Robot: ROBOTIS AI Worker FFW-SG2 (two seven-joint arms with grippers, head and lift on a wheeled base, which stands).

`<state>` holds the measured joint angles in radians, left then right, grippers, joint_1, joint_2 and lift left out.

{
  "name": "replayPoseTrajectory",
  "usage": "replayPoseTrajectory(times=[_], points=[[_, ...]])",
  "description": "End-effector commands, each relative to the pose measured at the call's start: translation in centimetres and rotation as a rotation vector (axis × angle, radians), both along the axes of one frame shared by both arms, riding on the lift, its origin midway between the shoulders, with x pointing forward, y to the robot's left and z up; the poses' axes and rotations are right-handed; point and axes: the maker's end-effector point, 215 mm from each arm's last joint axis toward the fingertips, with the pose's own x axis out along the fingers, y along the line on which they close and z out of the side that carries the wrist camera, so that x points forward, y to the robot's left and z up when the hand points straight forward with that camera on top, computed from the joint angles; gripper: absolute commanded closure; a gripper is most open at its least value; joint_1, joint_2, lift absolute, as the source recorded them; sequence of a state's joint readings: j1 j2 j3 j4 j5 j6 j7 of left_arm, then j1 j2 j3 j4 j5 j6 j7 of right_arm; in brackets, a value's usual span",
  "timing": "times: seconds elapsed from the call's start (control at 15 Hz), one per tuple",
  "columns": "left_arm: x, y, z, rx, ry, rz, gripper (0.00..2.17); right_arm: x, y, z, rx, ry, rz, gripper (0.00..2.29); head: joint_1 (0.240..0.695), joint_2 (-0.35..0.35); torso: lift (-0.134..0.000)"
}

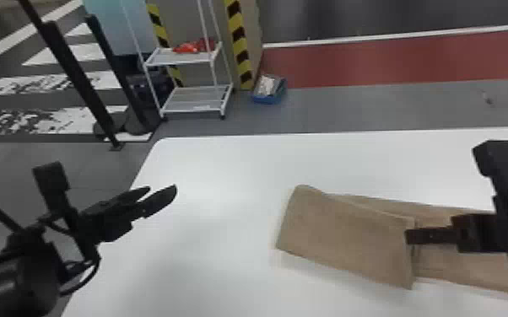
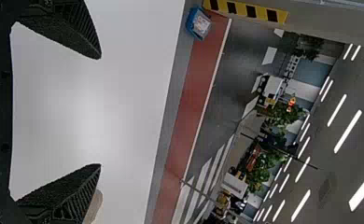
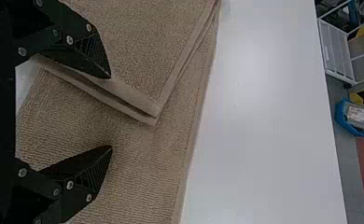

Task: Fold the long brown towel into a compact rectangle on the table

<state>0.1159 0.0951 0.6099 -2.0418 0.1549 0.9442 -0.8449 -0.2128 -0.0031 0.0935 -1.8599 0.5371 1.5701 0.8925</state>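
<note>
Nearest the camera, the left arm (image 1: 12, 280) comes in at the head view's lower left, its left gripper (image 1: 163, 188) above the white surface (image 1: 206, 261) and well apart from the brown towel (image 1: 346, 236). In the left wrist view, the fingers of the left gripper (image 2: 101, 111) stand wide open with nothing between them.

The right gripper (image 1: 408, 236) comes in from the head view's right edge, over the towel. In the right wrist view, the fingers of the right gripper (image 3: 110, 112) are well open too and grip nothing: one is over the folded part, the other over the single length beside it.

The towel lies flat on the surface, from about the middle of the head view off past its right edge. Its long axis runs mostly left to right, slanting so that the right part comes nearer the robot. The left end is a crease, and the folded part points right, its hemmed end crossing the towel's width beneath the right gripper. That folded part slants more steeply than the length below, baring a strip of it along the far side; its near corner juts past the near edge.
</note>
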Motion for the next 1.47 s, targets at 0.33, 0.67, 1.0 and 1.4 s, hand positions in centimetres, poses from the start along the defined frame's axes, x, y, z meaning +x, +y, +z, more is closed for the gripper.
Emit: replayPoseTrajectory(times=[0.33,0.67,1.0,1.4], points=[[0.0,1.1,0.6,0.005,-0.012,0.019,0.05,1.1,1.0,0.0,-0.021,0.016,0.027,0.41,0.695,0.252,-0.124],[0.0,1.5,0.7,0.008,-0.011,0.026,0.05,1.4,1.5,-0.3,-0.029,0.028,0.045,0.41,0.695,0.267,-0.124],[0.0,2.0,0.6,0.023,-0.005,0.03,0.05,1.6,2.6,0.8,-0.004,0.005,0.066,0.41,0.695,0.279,-0.124],[0.4,2.1,0.8,0.02,-0.01,0.031,0.05,1.3,4.0,2.4,0.031,-0.036,0.1,0.41,0.695,0.297,-0.124]])
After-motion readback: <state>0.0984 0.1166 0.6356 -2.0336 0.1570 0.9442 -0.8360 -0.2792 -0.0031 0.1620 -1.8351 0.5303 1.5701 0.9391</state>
